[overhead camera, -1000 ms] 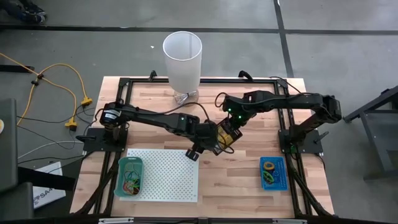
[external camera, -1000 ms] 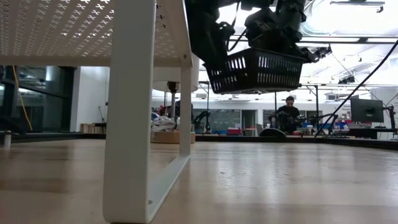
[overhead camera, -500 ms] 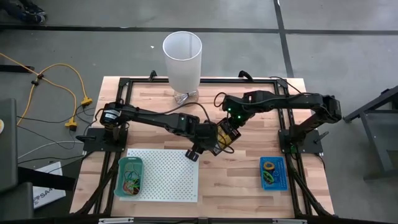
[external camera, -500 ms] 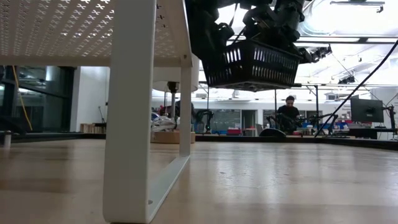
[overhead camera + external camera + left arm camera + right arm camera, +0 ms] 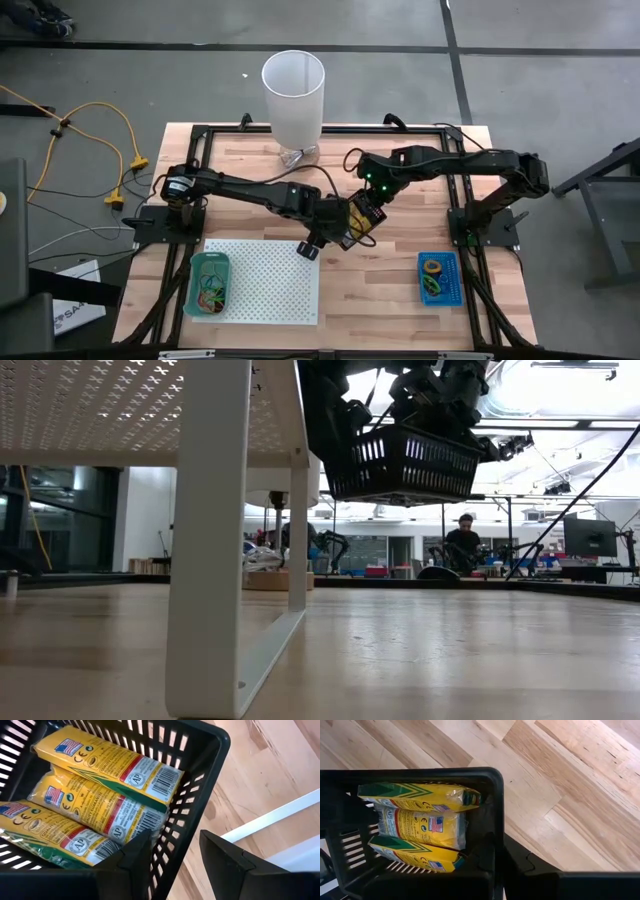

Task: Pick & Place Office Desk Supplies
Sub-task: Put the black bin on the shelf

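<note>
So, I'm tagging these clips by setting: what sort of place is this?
Probably a robotics lab or workshop: a wooden table in a black frame on a bare concrete floor, and across the room a person seated among monitors under bright ceiling lights.

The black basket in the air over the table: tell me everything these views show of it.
The black basket is slotted plastic, rectangular, open-topped, hanging clear above the wooden table, slightly tilted in the low view. Three yellow packets lie stacked inside. The left gripper straddles one wall, one finger inside and one outside. The right gripper is shut on the rim at another side.
</note>
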You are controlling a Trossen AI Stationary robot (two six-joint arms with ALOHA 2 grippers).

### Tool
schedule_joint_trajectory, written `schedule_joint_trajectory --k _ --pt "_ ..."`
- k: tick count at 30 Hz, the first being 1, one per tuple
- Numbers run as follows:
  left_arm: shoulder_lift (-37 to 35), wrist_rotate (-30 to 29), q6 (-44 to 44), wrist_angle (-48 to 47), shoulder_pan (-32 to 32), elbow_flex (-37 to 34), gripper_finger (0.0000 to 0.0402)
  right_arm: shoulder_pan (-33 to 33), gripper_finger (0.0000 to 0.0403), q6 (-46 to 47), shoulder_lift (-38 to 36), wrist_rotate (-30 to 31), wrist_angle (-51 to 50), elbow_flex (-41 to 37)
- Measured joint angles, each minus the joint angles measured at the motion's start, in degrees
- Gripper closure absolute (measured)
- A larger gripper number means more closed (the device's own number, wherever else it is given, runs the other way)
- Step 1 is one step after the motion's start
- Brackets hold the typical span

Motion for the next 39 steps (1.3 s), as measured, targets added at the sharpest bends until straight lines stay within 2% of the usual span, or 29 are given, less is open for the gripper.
schedule_joint_trajectory --k 11,26,39 --pt "-0.02 0.07 0.0 0.0 -0.02 0.0 0.0247 0.0 0.0399 -0.01 0.0 -0.17 0.02 0.0" --pt "-0.02 0.01 0.2 0.13 0.0 0.0 0.0344 0.04 0.0399 -0.07 0.0 -0.42 0.24 0.0" --pt "-0.04 -0.04 2.39 -0.03 -0.07 0.02 0.0375 0.63 0.0399 -0.2 0.0 -0.44 0.33 0.0"
